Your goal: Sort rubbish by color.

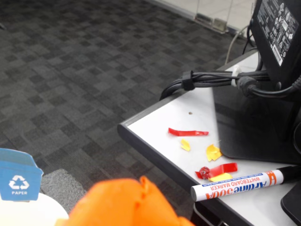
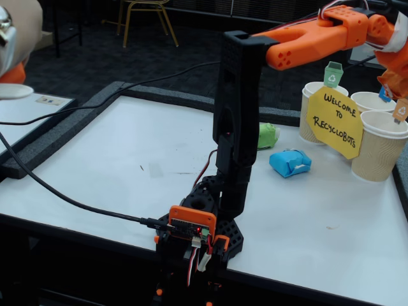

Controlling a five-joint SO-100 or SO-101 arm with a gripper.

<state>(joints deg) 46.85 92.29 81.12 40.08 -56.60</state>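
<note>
In the wrist view the orange wad [image 1: 124,202] fills the bottom edge, held over a beige cup's rim [image 1: 28,212] that carries a blue "paper" flag [image 1: 18,175]. In the fixed view my gripper [image 2: 392,57] reaches to the far right edge, shut on the orange wad [image 2: 398,64] above the cups; its fingers are mostly cut off. The green wad [image 2: 268,135] and the blue wad [image 2: 290,162] lie on the white table [image 2: 127,166], left of the cups and far below the gripper.
Three beige cups [image 2: 379,146] stand at the right behind a yellow sign [image 2: 335,121]. The arm's base [image 2: 201,223] sits at the front edge, with a black cable [image 2: 64,197] running left. A neighbouring table holds a marker [image 1: 237,184], tape scraps and cables.
</note>
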